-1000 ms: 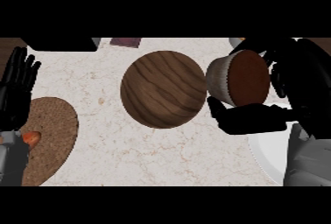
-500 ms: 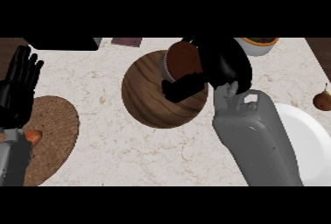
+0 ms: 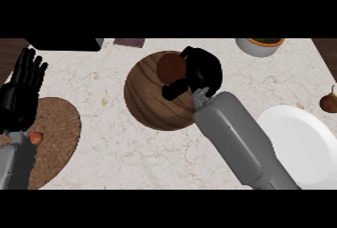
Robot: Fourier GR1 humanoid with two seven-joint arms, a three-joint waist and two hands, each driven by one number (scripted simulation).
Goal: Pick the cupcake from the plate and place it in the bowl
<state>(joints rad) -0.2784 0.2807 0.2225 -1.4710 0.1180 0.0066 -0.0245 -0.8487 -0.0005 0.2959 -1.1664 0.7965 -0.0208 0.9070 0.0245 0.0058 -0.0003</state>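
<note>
A wooden bowl [image 3: 148, 100] lies at the middle of the counter. Over its upper right part my right hand [image 3: 204, 71] curls round the brown cupcake [image 3: 171, 70], whose left side shows beyond the fingers. The thumb reaches down below the cupcake. The white plate [image 3: 296, 151] sits at the right with nothing on it, partly behind my right forearm. My left hand [image 3: 23, 89] rests open at the left edge, fingers up.
A round woven mat [image 3: 59, 133] lies at the left with a small orange thing [image 3: 34, 138] on it. A white pot [image 3: 260, 46] stands at the back right, a brown pear-like fruit [image 3: 328, 102] at the right edge, a dark object [image 3: 63, 43] at the back left.
My right hand has carried the cupcake from the right side leftward to above the bowl. The plate is now uncovered. The left hand has stayed in place.
</note>
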